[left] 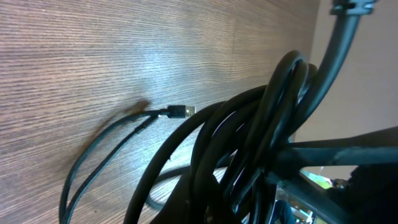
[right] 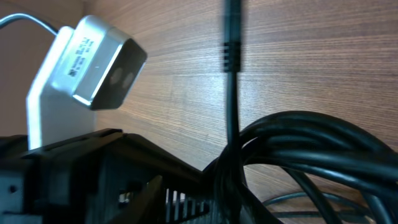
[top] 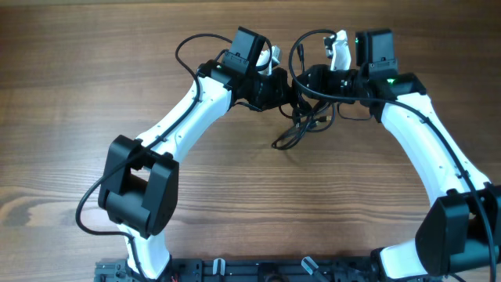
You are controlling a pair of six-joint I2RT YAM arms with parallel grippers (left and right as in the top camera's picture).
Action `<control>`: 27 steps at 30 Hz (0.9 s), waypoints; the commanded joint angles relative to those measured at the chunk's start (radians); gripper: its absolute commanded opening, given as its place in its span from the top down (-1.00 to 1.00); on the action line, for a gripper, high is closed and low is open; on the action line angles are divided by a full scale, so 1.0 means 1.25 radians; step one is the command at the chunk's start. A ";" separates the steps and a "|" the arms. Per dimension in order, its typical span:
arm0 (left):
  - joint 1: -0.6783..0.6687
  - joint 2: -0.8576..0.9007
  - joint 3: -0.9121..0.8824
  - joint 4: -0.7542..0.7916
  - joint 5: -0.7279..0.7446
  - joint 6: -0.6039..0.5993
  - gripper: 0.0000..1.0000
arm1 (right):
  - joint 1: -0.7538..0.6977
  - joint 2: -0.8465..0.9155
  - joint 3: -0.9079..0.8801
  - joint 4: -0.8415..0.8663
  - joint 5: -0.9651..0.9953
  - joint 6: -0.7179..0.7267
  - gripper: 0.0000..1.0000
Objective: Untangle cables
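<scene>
The cables are bunched between both tools a little past the middle of the surface, trailing nearward, with the left tool pressed together and the right tool not readable.

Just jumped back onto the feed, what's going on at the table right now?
Both arms meet at the far middle of the brown wooden table over a tangled bundle of thin black cables. The left claw is shut, apparently on the bundle, which hangs bunched with loose strands and a small metal-tipped plug trailing on the wood. The right claw sits against the same bundle; whether it grips is unclear. Nothing is separated yet.
</scene>
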State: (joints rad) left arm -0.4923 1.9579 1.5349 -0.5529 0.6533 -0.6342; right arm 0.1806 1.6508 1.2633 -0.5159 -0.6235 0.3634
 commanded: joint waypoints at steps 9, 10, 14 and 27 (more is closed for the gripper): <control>0.000 -0.021 0.002 0.016 0.046 -0.008 0.92 | 0.003 0.084 0.015 -0.032 0.045 0.003 0.45; 0.000 -0.021 0.002 0.016 0.046 -0.008 0.92 | 0.003 0.086 0.015 -0.030 0.047 0.003 0.50; 0.000 -0.021 0.002 0.029 0.045 -0.008 0.92 | 0.003 0.086 0.015 -0.009 0.021 0.000 0.85; 0.003 -0.021 0.002 -0.059 -0.159 0.086 0.92 | -0.141 -0.056 0.023 0.128 -0.350 0.041 0.91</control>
State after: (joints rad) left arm -0.4908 1.9572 1.5291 -0.6033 0.5091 -0.5953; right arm 0.0654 1.6352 1.2713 -0.4530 -0.8349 0.3408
